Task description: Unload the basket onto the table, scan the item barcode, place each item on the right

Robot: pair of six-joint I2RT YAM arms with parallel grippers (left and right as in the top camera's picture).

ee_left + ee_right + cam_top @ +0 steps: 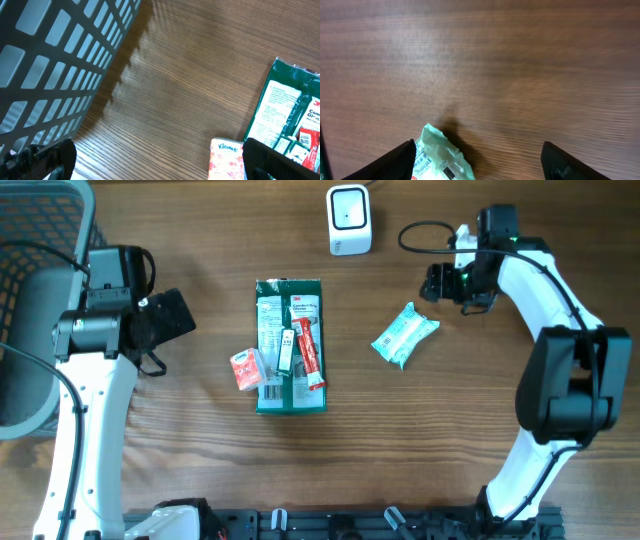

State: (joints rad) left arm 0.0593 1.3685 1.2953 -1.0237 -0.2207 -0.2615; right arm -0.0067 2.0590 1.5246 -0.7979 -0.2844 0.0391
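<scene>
A mint-green packet (405, 335) lies flat on the wooden table right of centre, below the white scanner (349, 220) at the back edge. My right gripper (437, 283) hovers just up and right of that packet, open, with nothing in it. In the right wrist view the packet's crinkled end (439, 156) shows beside the left finger (392, 161), with bare wood across the rest of the gap around the gripper (477, 165). My left gripper (178, 320) stands open at the left. In its own view its jaws are spread wide around the gripper (160, 167).
A large green package (290, 345) with red and white items on it lies mid-table (285, 107). A small pink Kleenex pack (247, 368) sits at its left side (226, 159). A grey mesh basket (40, 300) fills the far left (50, 65). A cable curls near the scanner.
</scene>
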